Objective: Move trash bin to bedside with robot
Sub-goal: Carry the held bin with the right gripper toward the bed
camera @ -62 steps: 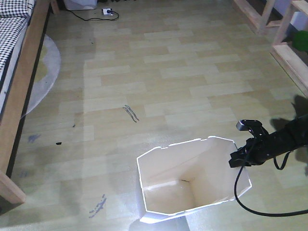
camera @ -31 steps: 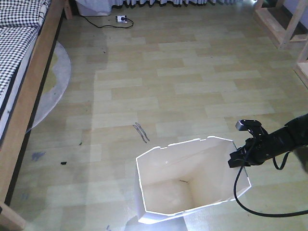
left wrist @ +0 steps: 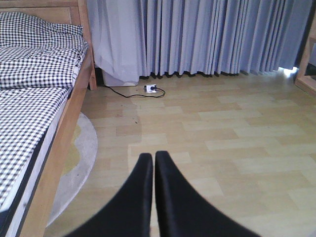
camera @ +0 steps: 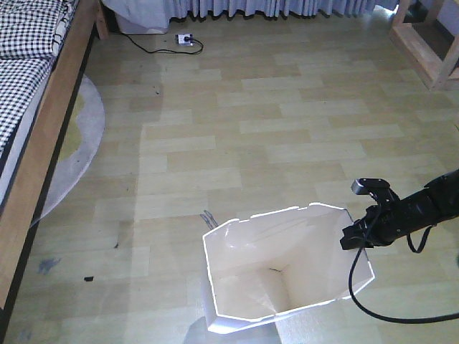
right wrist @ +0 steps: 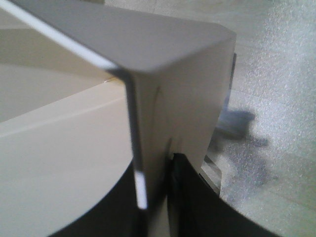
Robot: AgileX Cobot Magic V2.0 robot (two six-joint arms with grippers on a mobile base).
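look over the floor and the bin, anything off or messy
Nothing spilled: the trash bin is upright and empty, its rim pinched by the right gripper. Only the floor looks untidy: a dark scuff by the bin's far rim, a black speck and a bluish smudge near the bed.

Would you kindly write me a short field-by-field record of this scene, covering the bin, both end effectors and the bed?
trash bin: white, faceted, upright, held off the floor, nothing seen inside
right end effector: shut on the bin's right rim
left end effector: shut, holding nothing, facing the curtains
bed: far left, well apart from the bin
rug: grey, beside the bed
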